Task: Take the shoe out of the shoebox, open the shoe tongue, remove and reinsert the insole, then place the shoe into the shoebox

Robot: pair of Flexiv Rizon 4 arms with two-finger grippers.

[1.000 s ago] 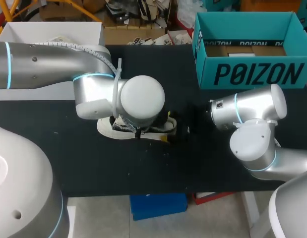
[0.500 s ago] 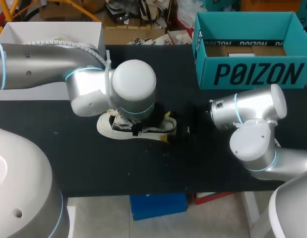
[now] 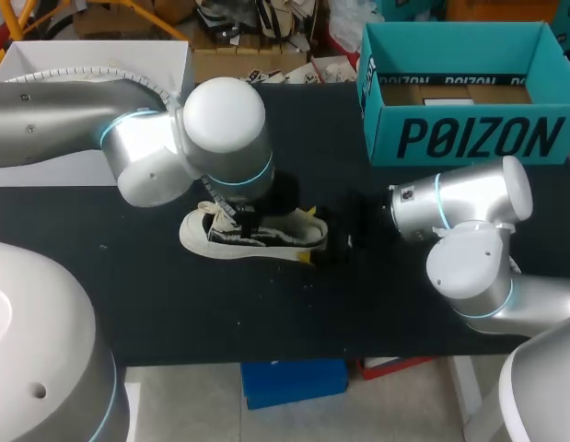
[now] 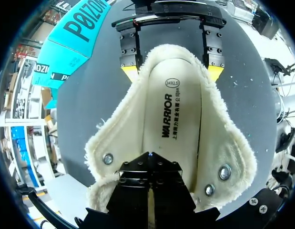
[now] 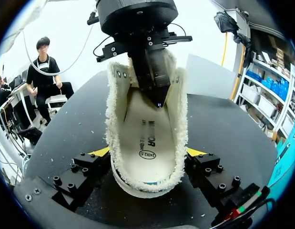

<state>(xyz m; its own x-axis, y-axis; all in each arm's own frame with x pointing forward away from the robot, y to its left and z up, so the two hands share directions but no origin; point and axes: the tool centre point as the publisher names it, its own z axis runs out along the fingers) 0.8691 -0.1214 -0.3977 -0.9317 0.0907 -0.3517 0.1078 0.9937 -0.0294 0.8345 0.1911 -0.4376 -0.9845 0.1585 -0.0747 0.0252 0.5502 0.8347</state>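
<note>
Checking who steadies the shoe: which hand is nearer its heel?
Right. The right hand straddles the heel of the shoe, a yellow tip at each side; the left hand hangs over the middle of the opening.

A matt black rectangular table top (image 3: 156, 304) takes up most of the scene. Bright, even light falls on the table from above, and in the wrist views its surface reads as a dull dark grey. A few small pale specks (image 3: 102, 245) lie scattered over the table. At the table's far left corner stands a white open-topped cardboard box (image 3: 45, 57) with plain walls. It rests on the table.
</note>
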